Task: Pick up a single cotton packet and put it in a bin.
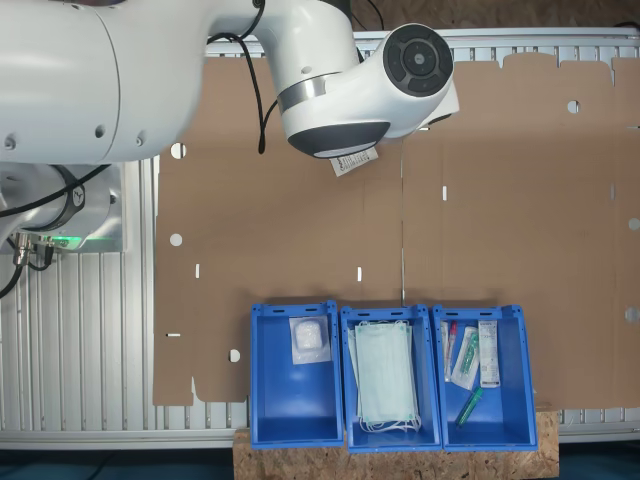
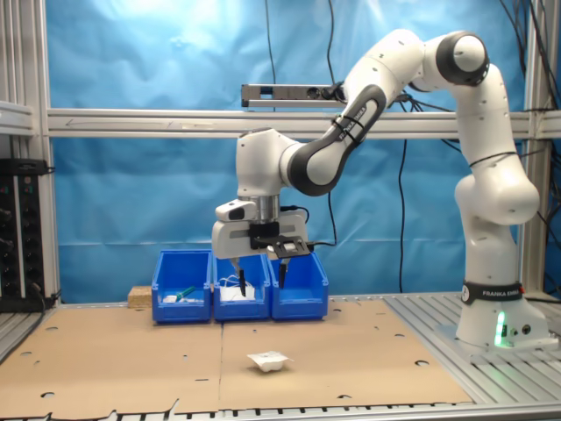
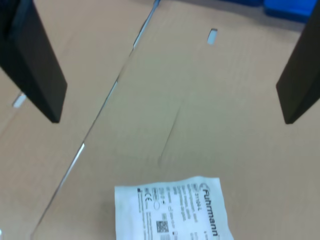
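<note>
In the second exterior view, three blue bins stand in a row at the back of the cardboard-covered desk (image 2: 114, 360). The jaws of the gripper (image 2: 256, 282) are wide apart and hold nothing; they hang in the air in front of the bins. Below them, a cotton packet (image 2: 268, 360) lies flat on the cardboard, well apart from the bins. In the first exterior view, the bin (image 1: 292, 400) at the first exterior view's left contains one white packet (image 1: 309, 341).
</note>
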### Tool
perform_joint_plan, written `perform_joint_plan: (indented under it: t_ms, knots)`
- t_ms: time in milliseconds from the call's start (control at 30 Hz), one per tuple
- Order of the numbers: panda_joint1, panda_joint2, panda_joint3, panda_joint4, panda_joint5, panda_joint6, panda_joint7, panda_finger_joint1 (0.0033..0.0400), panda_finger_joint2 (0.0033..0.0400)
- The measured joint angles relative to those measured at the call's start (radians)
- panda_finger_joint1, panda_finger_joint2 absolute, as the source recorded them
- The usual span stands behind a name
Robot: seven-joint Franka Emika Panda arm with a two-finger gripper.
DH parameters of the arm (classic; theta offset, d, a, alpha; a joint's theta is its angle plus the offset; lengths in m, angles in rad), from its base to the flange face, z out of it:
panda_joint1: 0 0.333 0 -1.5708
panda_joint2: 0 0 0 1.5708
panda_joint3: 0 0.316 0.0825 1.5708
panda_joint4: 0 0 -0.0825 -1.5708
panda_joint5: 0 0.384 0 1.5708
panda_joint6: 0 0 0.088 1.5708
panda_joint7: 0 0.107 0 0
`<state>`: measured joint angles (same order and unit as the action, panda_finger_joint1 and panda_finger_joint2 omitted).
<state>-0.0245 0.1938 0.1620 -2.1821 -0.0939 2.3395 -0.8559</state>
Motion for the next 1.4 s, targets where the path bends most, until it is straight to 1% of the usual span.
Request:
perform_joint_plan:
  t_ms: [367,600,767,900,967,1167,1400]
  knots:
    - [0.0,0.099,0.0,-0.006,-0.007,0.07,-0.034,0.04,0.04]
    - [0.0,0.13,0.0,-0.007,-0.013,0.093,-0.047,0.04,0.04]
    - [0.0,0.15,0.0,-0.007,-0.025,0.106,-0.058,0.04,0.04]
    - [0.0,0.165,0.0,-0.007,-0.041,0.114,-0.064,0.04,0.04]
    - [0.0,0.174,0.0,-0.007,-0.06,0.118,-0.066,0.04,0.04]
    - [0.0,0.19,-0.003,-0.007,-0.091,0.128,-0.072,0.04,0.04]
    - [0.001,0.216,-0.006,0.002,-0.112,0.133,-0.08,0.04,0.04]
